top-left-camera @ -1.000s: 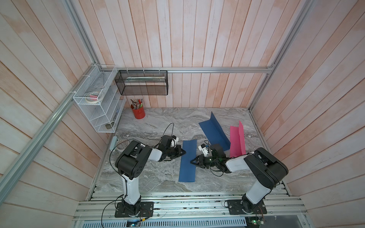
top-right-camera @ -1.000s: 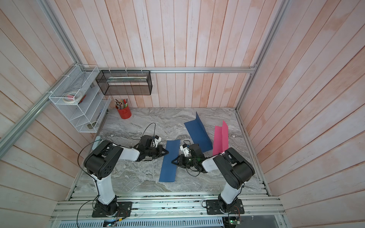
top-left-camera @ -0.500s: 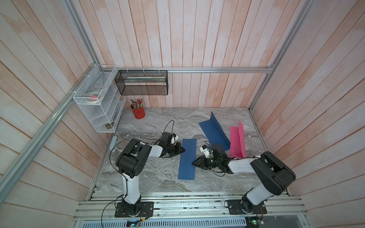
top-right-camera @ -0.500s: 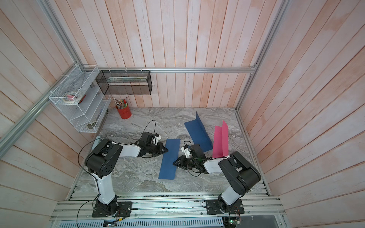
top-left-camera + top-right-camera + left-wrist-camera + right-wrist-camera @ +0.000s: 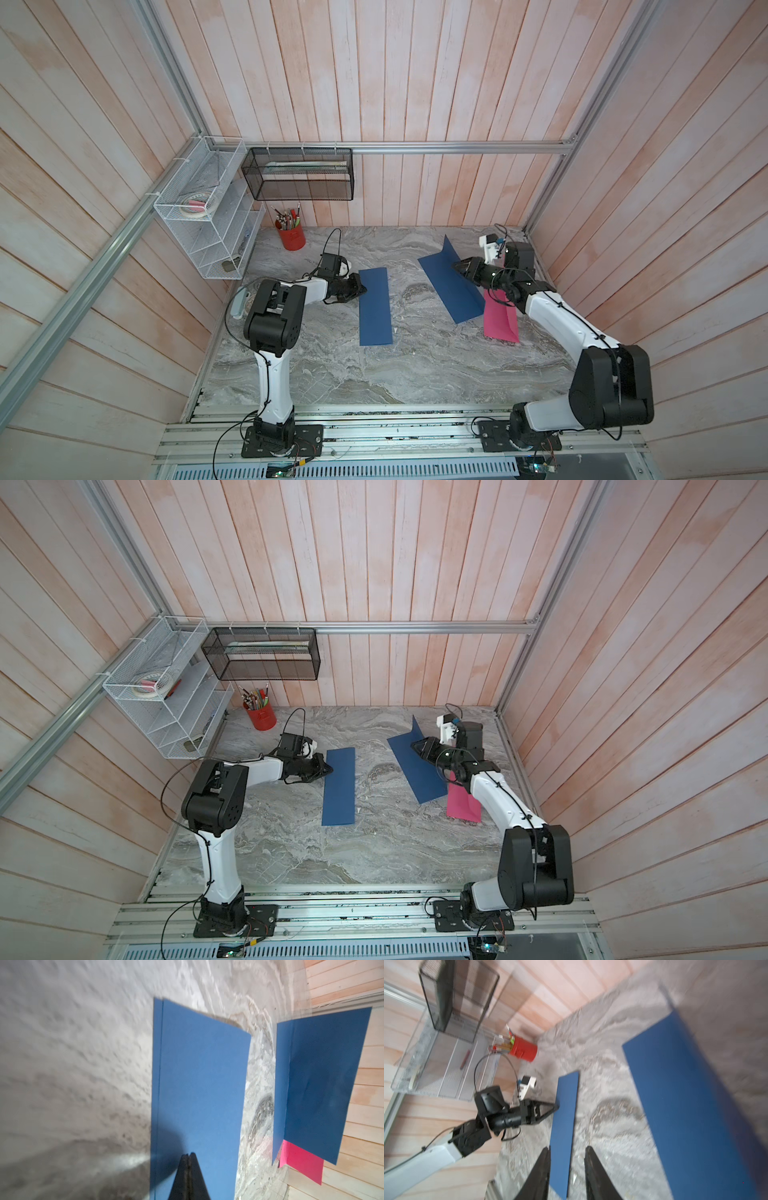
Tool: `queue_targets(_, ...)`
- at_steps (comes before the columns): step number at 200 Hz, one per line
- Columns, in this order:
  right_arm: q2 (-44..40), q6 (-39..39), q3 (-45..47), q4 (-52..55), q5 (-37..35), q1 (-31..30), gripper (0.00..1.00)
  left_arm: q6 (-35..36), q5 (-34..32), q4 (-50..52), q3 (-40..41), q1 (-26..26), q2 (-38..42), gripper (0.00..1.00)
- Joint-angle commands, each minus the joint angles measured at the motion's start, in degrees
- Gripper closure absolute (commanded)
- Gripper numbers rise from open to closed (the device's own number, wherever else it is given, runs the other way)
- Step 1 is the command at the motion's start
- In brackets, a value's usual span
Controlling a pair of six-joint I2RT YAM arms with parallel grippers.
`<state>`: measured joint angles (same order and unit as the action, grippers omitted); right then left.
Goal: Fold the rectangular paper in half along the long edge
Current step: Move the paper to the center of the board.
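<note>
Seemingly the fold is made and only creasing remains — the folded blue paper [image 5: 375,306] lies flat under the tip of the left claw [image 5: 363,289], jaws pressed together, which should slide along that edge, with the right claw [image 5: 456,266] spread, empty, well aside — blur hides whether the tip truly touches

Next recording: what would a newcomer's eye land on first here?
The narrow blue paper lies folded flat at the centre of the table, the shut left tool at its edge. Toward the back right, a larger blue sheet stands half open in a V, a pink paper beside it and the open right tool by its raised flap.
</note>
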<state>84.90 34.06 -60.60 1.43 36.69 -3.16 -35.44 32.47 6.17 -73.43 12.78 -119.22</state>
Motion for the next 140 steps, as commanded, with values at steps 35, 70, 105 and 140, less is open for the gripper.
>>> queue_targets(35, 18.9, -9.0, -13.4, 10.5, -5.3, 4.7, 0.85, -2.4, 5.0, -6.0, -1.5, -0.2, 7.9, 0.75)
queue_targets(70, 23.8, -9.7, -11.9, 9.3, -7.5, 3.3, 0.90, -5.2, 6.2, -9.1, 2.0, 0.4, 13.8, 0.64)
queue_targets(105, 24.2, -7.4, -3.9, 3.3, -5.7, 1.1, 0.91, -5.1, 3.7, -7.8, 3.7, 2.8, 16.1, 0.62)
queue_targets(140, 26.9, -5.9, 0.5, 0.2, -6.2, -4.4, 0.92, -3.8, 2.0, -4.4, -0.6, 8.2, 12.5, 0.63)
